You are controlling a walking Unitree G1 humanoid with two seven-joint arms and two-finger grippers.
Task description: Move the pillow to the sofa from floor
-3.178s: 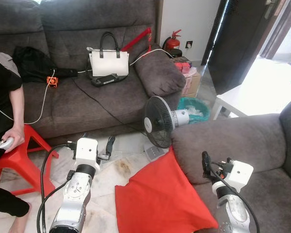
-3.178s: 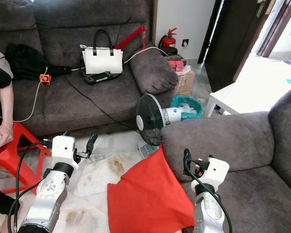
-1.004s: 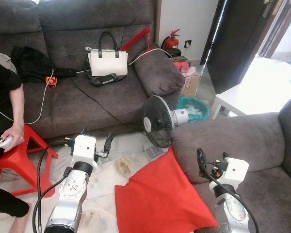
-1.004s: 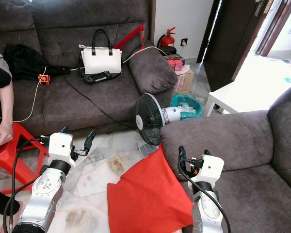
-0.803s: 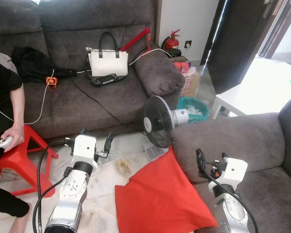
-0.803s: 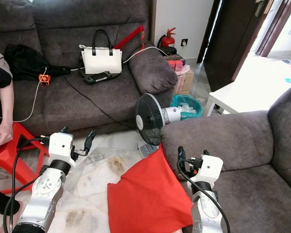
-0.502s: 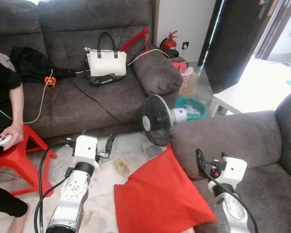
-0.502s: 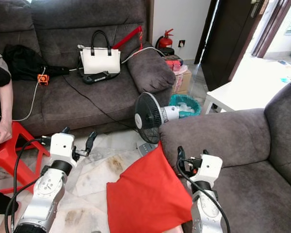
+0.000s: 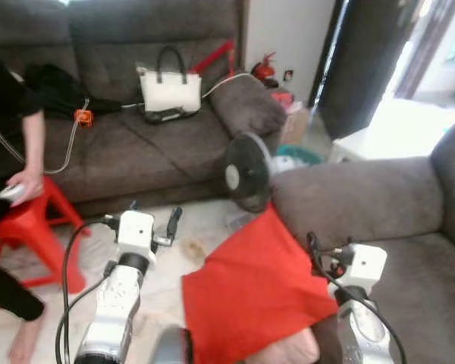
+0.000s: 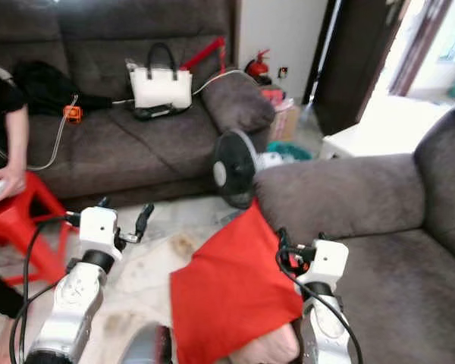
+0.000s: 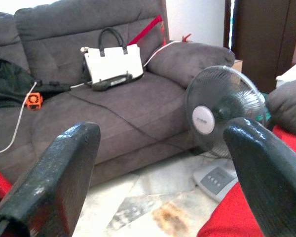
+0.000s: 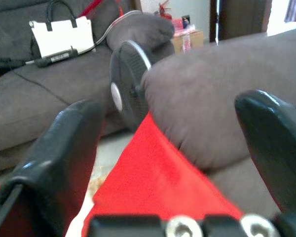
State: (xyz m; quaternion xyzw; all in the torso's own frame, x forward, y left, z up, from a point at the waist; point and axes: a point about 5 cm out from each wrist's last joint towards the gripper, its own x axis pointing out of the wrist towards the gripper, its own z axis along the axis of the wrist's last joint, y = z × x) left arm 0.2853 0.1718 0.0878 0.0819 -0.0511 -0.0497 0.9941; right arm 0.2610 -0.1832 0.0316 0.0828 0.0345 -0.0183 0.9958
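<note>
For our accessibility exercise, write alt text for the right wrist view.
A red pillow leans against a grey sofa's arm, framed by the right gripper's two open black fingers. A black fan stands behind it, with a white handbag on a second sofa beyond.

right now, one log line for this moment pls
pillow: on floor, leaning on sofa | left hand: open, empty | right hand: open, empty, by pillow

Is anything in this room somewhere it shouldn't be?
Yes, the red pillow is down on the floor, leaning against the arm of the near sofa instead of lying on a seat. A small fan also stands on the floor right behind it. Both claws are open and hold nothing.
</note>
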